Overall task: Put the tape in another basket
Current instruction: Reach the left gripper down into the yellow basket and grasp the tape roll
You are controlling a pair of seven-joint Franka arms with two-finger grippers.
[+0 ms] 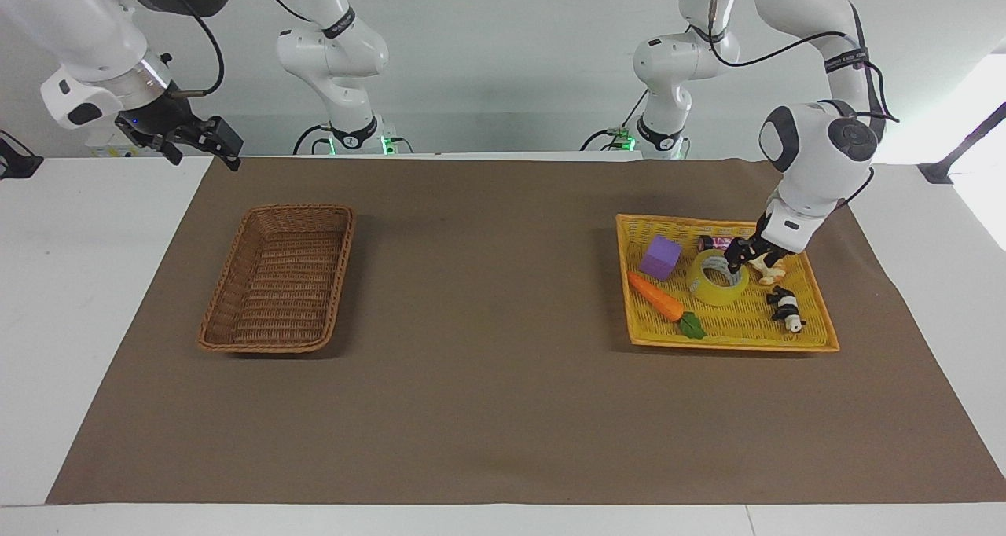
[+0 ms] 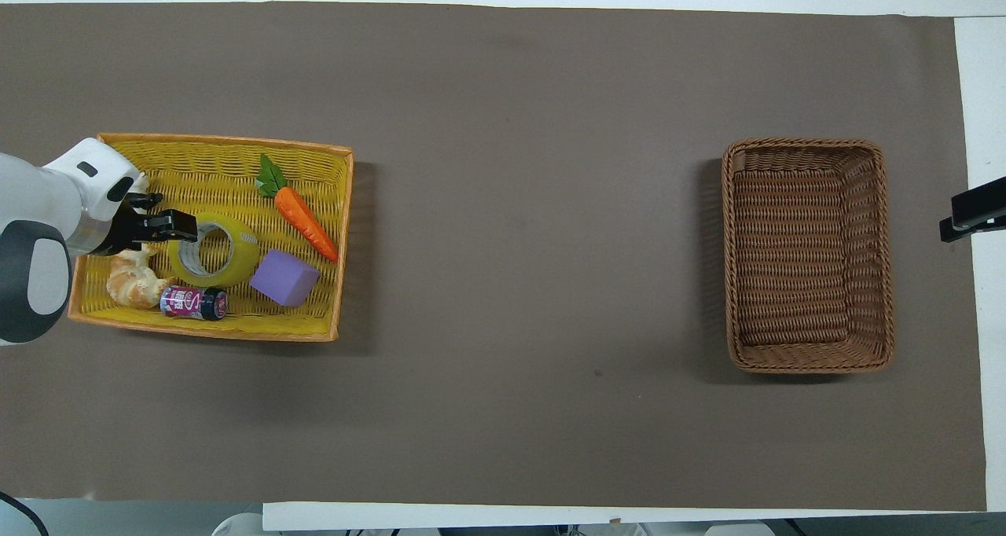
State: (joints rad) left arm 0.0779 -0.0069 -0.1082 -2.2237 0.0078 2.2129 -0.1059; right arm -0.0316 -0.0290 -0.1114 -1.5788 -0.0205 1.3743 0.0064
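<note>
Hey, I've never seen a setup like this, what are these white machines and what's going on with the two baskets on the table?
These are two robot arms at a table. One picture faces them from across the table; the other looks down from above their end.

A yellow tray basket holds a roll of yellow tape, a toy carrot, a purple block, a small can, a croissant and a toy panda. The brown wicker basket at the right arm's end of the table has nothing in it.

The left gripper is coming down toward the tape's rim, nothing lifted yet. The right gripper waits open off the mat's end.
</note>
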